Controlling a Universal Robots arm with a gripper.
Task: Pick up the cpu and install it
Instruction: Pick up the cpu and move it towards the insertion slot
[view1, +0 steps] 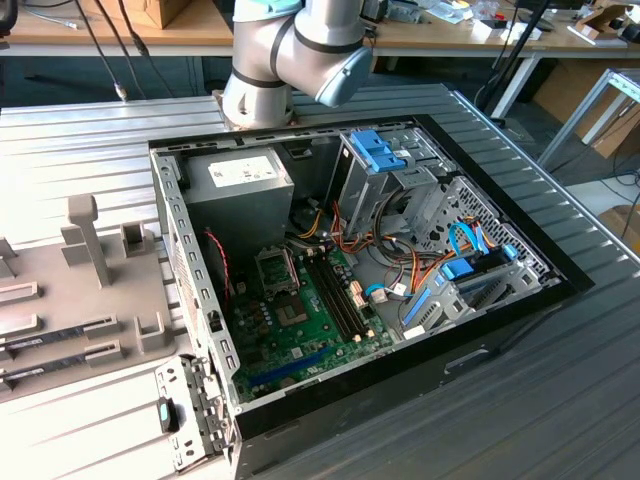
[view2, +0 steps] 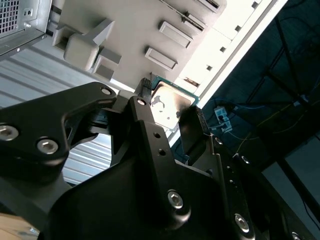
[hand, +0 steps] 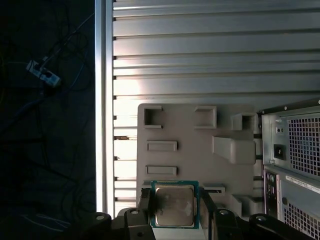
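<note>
The robot's gripper pinches the cpu by two opposite edges, its black fingers closed against the thin green rim so the silver-grey top stays untouched; in both wrist views the chip sits flat between the fingertips, square to them, a hold that looks meant to keep it level for seating. Beyond it lies the grey fixture tray with its moulded pockets, resting on the ribbed metal table; the chip hangs clear of that tray. In the exterior view the arm stands behind the opened computer case, which lies on its side so the green motherboard and its bare socket face upward; the installation is judged not yet done.
</note>
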